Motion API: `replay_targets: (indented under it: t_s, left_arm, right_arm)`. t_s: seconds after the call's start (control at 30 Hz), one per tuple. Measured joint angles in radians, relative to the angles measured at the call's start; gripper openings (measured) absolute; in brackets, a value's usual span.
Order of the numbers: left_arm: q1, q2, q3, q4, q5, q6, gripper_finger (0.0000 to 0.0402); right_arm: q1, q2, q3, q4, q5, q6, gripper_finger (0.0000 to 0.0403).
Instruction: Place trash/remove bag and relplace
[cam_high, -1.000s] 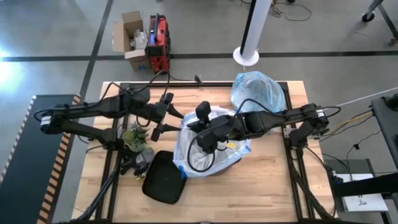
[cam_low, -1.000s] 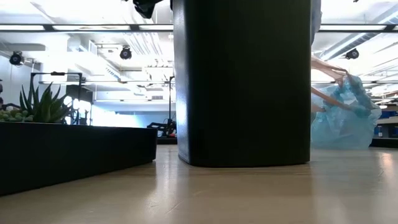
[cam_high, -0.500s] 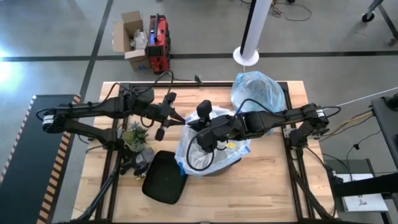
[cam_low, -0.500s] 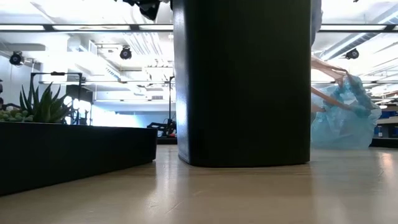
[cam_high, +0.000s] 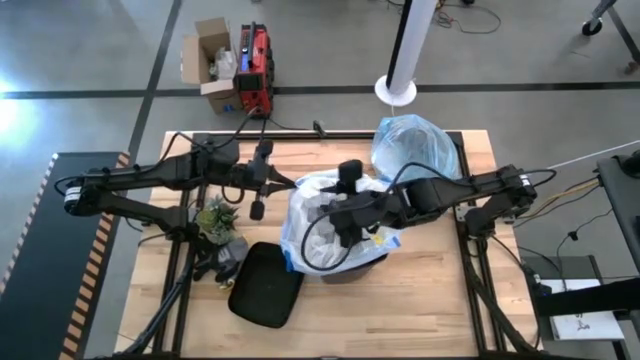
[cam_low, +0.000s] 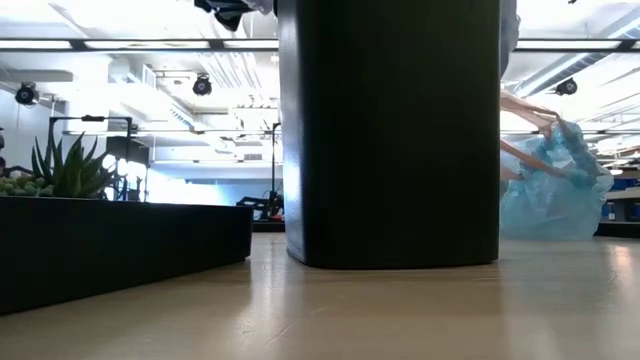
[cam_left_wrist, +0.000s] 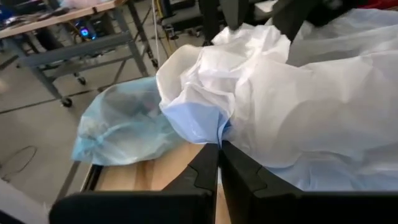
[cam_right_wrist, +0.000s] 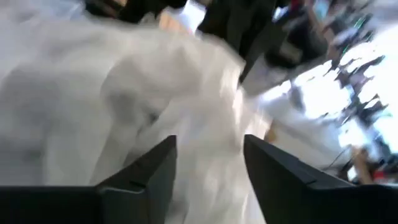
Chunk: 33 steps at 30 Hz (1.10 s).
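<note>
A black bin (cam_low: 390, 130) stands mid-table with a white translucent bag (cam_high: 335, 225) bunched over its mouth. My left gripper (cam_left_wrist: 219, 149) is shut on this bag's left rim; it also shows in the high view (cam_high: 285, 186). My right gripper (cam_right_wrist: 208, 171) stands open over the white bag, seen from above (cam_high: 345, 212) at the bin's mouth. The light-blue bag (cam_high: 415, 145) sits knotted at the table's far right, its bottom resting on the wood. The trash is hidden. My left gripper pinches a bunched fold of the white bag's rim (cam_left_wrist: 208, 132) between its two fingers. They come nearly level from the table's left. The plastic spreads away from the fingertips over the bin, crumpled and slack. My right gripper: whether its fingers touch the white plastic, I cannot tell.
A black bin lid (cam_high: 265, 285) lies near the front edge, left of the bin. A small plant (cam_high: 218, 218) in a dark planter (cam_low: 100, 245) stands at the left. Bare wood lies at the front right.
My left gripper has shut on the white bag's left rim after shifting a little toward the table's back. My right gripper has drawn back a little toward the table's right edge and rolled about its own line. The bag's far-left part now stands bunched higher.
</note>
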Motion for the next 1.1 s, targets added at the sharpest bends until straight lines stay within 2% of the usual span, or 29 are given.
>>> replay_targets:
  t_s: [0.17,0.37,0.47,0.67,0.83,1.1]
  left_arm:
    - [0.005,-0.009,-0.002,-0.002,-0.051,0.002,0.0]
    - [0.038,0.007,-0.02,0.01,-0.075,-0.007,0.0]
    - [0.051,0.018,-0.045,0.038,-0.074,-0.014,0.0]
    - [0.06,0.022,-0.14,0.143,-0.07,-0.063,0.0]
    - [0.054,0.022,-0.232,0.279,0.008,-0.127,0.0]
    - [0.052,0.022,-0.299,0.394,0.028,-0.16,0.0]
  right_arm:
    - [0.044,-0.055,0.0,-0.12,0.001,0.167,0.0225]
    - [0.126,-0.106,0.0,-0.164,0.004,0.289,0.0247]
    - [0.178,-0.127,0.0,-0.17,0.033,0.341,0.0251]
    - [0.297,-0.153,0.0,-0.194,0.026,0.483,0.0249]
    - [0.387,-0.146,-0.01,-0.287,0.026,0.68,0.0239]
    - [0.468,-0.115,-0.024,-0.607,0.09,1.091,0.0232]
